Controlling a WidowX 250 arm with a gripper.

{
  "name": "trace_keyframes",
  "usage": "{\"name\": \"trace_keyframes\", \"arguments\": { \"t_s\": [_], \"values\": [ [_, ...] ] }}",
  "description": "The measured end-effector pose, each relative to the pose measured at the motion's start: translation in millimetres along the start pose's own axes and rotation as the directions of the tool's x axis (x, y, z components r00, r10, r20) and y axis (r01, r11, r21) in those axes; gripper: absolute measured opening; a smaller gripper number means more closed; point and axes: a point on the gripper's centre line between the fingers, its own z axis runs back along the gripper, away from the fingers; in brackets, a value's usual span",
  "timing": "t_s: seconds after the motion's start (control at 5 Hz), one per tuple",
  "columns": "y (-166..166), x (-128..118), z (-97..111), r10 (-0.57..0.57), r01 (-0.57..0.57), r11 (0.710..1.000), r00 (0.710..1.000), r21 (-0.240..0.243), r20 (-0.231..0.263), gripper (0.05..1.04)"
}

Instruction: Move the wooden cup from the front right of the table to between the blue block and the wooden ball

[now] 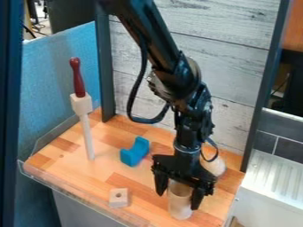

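Note:
The black gripper (178,198) is low over the front right of the wooden surface, pointing down. Its fingers are spread, one on each side of a pale, translucent cylinder (179,204) that stands upright; whether they touch it I cannot tell. The cylinder's top shows between the fingers. Behind the gripper, a round whitish object (214,165) is partly hidden by the arm. A blue arch-shaped block (135,151) lies left of the gripper. Nearer the front edge sits a small wooden block with a hole (118,197).
At the left, a pale rod (87,137) stands upright, carrying a wooden block (81,103) and a dark red handle (77,77). A clear rim (77,199) runs along the front edge. A whitewashed plank wall (231,66) stands behind, and a white ribbed surface (275,177) lies right.

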Motion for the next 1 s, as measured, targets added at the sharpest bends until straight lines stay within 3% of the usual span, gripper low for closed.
{"name": "trace_keyframes", "arguments": {
  "t_s": [0.2, 0.4, 0.6, 1.0],
  "values": [
    [2, 2, 0, 0.007, -0.007, 1.000, 1.000, 0.010, 0.002, 0.912],
    [-1, -1, 1, 0.002, -0.002, 1.000, 1.000, -0.005, -0.018, 0.912],
    [-1, 8, 15, 0.020, -0.020, 0.999, 1.000, -0.036, -0.004, 0.912],
    [24, 49, 46, 0.152, -0.148, 0.986, 0.987, -0.071, 0.057, 0.912]
  ]
}}
